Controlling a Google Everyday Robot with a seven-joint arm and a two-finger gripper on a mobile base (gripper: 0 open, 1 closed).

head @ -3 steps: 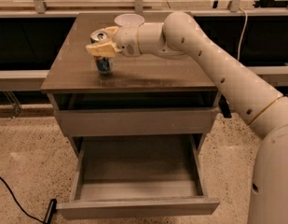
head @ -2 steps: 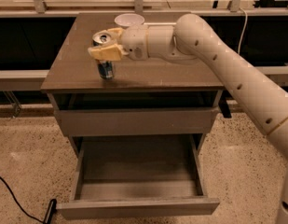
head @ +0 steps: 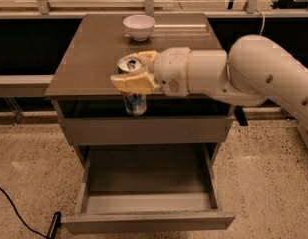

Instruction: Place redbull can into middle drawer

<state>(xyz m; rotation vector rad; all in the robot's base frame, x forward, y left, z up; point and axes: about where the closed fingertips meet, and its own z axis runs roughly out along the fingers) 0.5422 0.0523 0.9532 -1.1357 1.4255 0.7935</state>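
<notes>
The redbull can [head: 134, 102], slim, silver and blue, hangs upright in my gripper [head: 128, 68]. Its silver tab top shows between the cream fingers [head: 133, 82], which are shut on its upper part. The can is off the cabinet top and sits at the top's front edge, in front of the upper drawer's dark gap. The middle drawer [head: 148, 222] is pulled open below it, and its grey-brown inside is bare. My white arm reaches in from the right.
A white bowl [head: 138, 26] stands at the back of the cabinet top [head: 83, 59]. The shut upper drawer front [head: 148, 130] lies directly above the open drawer. A black cable [head: 16, 208] runs over the speckled floor at the lower left.
My gripper has lifted the can off the cabinet top and carried it forward to the front edge, over the open drawer.
</notes>
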